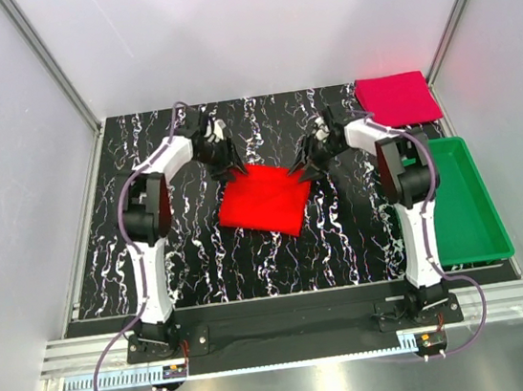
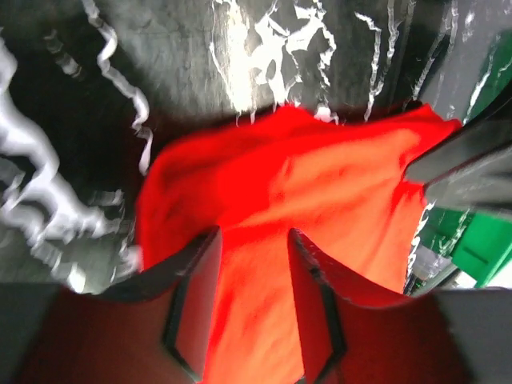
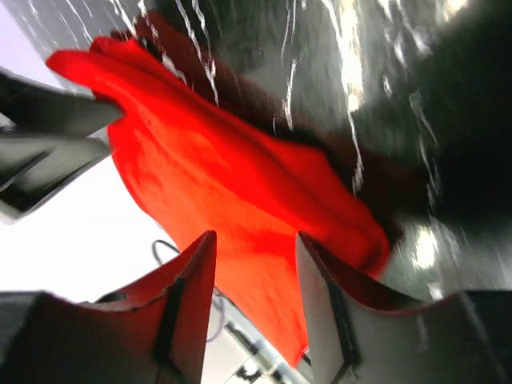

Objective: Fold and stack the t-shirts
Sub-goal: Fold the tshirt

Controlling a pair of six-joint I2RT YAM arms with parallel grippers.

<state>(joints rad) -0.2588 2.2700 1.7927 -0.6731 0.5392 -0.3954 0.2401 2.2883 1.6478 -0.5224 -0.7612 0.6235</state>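
Note:
The bright red t-shirt (image 1: 264, 200) lies folded into a rough square in the middle of the marbled table. The darker crimson t-shirt (image 1: 391, 98) lies folded at the back right corner. My left gripper (image 1: 230, 172) hovers over the red shirt's far left corner, and my right gripper (image 1: 303, 171) over its far right corner. In the left wrist view the gripper (image 2: 254, 240) is open, with red cloth (image 2: 320, 176) showing below the gap. The right wrist view shows that gripper (image 3: 256, 244) open too, above the red shirt (image 3: 216, 168).
A green plastic tray (image 1: 482, 224) stands at the right edge of the table, beside the right arm. White walls with metal posts close the table in at the back and both sides.

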